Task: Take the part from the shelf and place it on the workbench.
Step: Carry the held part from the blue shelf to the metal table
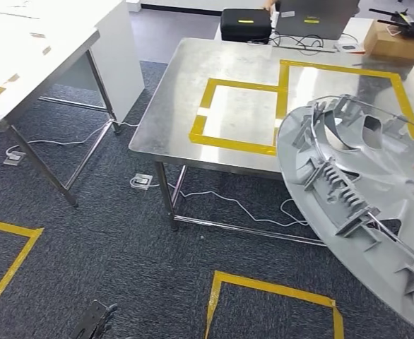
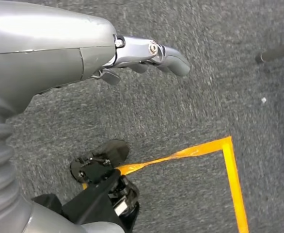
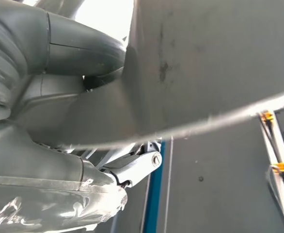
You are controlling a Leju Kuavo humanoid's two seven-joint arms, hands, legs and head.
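The part [image 1: 354,198] is a large grey round disc with raised ribs and brackets, held up at the right of the head view, overlapping the right end of the steel workbench [image 1: 237,78]. In the right wrist view my right hand [image 3: 107,121] grips the disc [image 3: 213,63], thumb on one face and fingers [image 3: 140,165] under the rim. My left hand [image 2: 148,56] hangs over the carpet with its fingers stretched out and nothing in it. The workbench top carries two yellow tape rectangles [image 1: 237,113].
A white table [image 1: 29,49] stands at the left. A black case, cables and a cardboard box [image 1: 394,42] lie behind the workbench. Cables [image 1: 237,205] trail under it. Yellow tape squares [image 1: 271,296] mark the dark carpet.
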